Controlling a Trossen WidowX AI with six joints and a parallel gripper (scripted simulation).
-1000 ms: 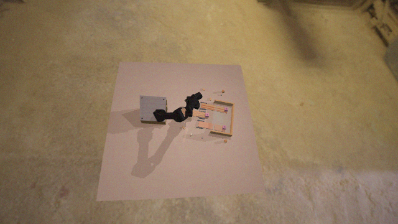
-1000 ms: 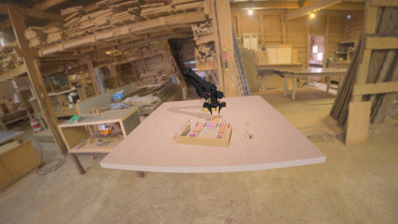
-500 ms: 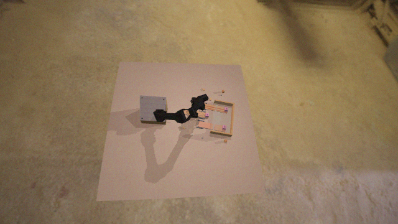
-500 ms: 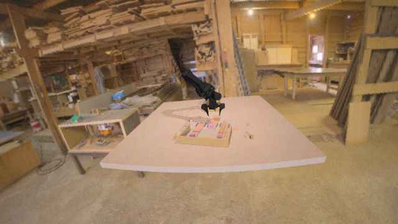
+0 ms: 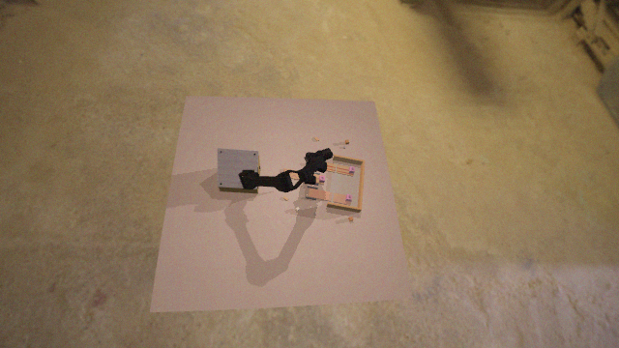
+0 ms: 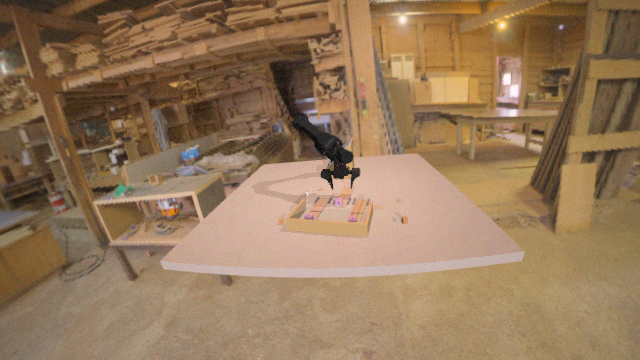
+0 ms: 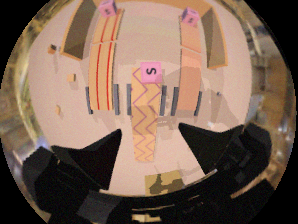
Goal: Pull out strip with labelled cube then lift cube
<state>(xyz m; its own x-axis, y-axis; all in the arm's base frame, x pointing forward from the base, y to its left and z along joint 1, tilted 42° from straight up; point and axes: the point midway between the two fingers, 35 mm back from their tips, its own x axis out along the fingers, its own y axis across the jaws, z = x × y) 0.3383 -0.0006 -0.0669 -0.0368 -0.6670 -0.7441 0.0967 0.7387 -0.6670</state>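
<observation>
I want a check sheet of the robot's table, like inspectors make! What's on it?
Surface: pinkish table.
Job's things: wooden tray holding strips; zigzag strip sticks out of the tray, pink cube marked S on it; two more pink cubes at the tray's far end.
Clutter: small wooden bits scattered on the table.
Gripper: open, fingers either side of the zigzag strip, holding nothing.
Cables: nothing seen.
Surroundings: wood workshop, benches and stacked timber.

A big pink bench fills the middle of the picture. A black arm reaches right from a grey box toward a wooden tray. Small pink cubes sit inside the tray.
</observation>
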